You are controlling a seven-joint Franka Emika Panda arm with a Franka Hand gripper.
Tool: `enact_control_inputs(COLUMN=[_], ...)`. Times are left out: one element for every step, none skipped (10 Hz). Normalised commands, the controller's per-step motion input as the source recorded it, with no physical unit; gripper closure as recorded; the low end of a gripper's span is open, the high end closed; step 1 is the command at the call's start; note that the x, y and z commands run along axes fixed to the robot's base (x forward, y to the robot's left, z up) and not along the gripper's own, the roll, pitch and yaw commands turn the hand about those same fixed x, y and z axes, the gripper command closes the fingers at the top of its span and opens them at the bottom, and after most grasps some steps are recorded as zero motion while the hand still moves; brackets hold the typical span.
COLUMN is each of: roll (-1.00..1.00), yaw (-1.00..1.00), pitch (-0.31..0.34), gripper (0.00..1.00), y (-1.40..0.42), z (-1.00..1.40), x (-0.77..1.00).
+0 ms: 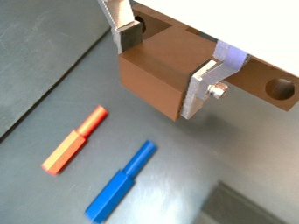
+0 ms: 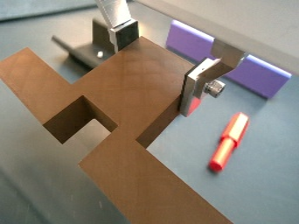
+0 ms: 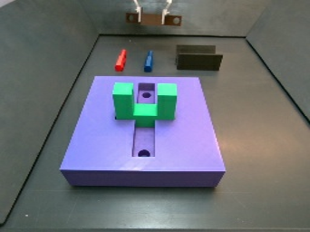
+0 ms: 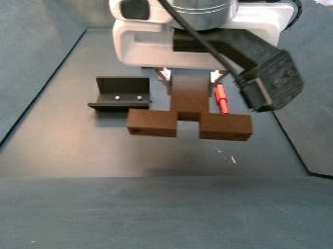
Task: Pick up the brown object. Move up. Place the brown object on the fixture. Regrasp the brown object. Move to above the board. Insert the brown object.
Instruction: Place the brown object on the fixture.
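The gripper (image 4: 190,76) hangs in the air above the floor, its silver fingers (image 2: 201,85) pinching the brown object (image 4: 190,115), a blocky piece with a notch between two arms. The fixture (image 4: 121,93) stands on the floor just beside it. In a side view, the purple board (image 3: 147,131) with its green block (image 3: 144,100) lies mid-floor; red peg (image 3: 121,60) and blue peg (image 3: 149,61) lie beyond, toward the far wall.

Brown object (image 4: 189,119) aloft in gripper (image 4: 190,76), fixture (image 4: 120,94), purple board (image 3: 145,136)

Red peg (image 3: 121,60) beside blue peg (image 3: 148,61) — well apart.
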Motion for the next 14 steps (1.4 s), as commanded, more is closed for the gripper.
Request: enact_control_inputs(roll=[-1.00, -1.00, -1.00, -1.00, -1.00, -1.00, -1.00, -1.00, -1.00, -0.58, 0.00, 0.00, 0.00, 0.01], yaw=[-0.17, -0.14, -0.23, -0.21, -0.14, -0.03, -0.02, -0.04, -0.07, 0.00, 0.00, 0.00, -0.03, 0.00], pitch=[-0.146, -0.006, 0.000, 0.000, 0.000, 0.000, 0.000, 0.000, 0.000, 0.000, 0.000, 0.000, 0.071, 0.074], gripper=[1.00, 1.00, 1.00, 1.00, 1.00, 1.00, 1.00, 1.00, 1.00, 1.00, 1.00, 1.00, 1.00, 1.00], y=[0.00, -0.02, -0.06, -0.03, 0.00, 0.00, -0.03, -0.08, -0.12, -0.01, -0.05, -0.29, -0.50, -0.59], z=[0.17, 0.24, 0.24, 0.29, 0.40, 0.41, 0.35, 0.35, 0.23, -0.05, -0.04, -0.17, -0.23, -0.21], x=[0.25, 0.29, 0.32, 0.33, 0.33, 0.31, 0.32, 0.31, 0.27, 0.13, 0.00, 0.16, 0.46, 0.51])
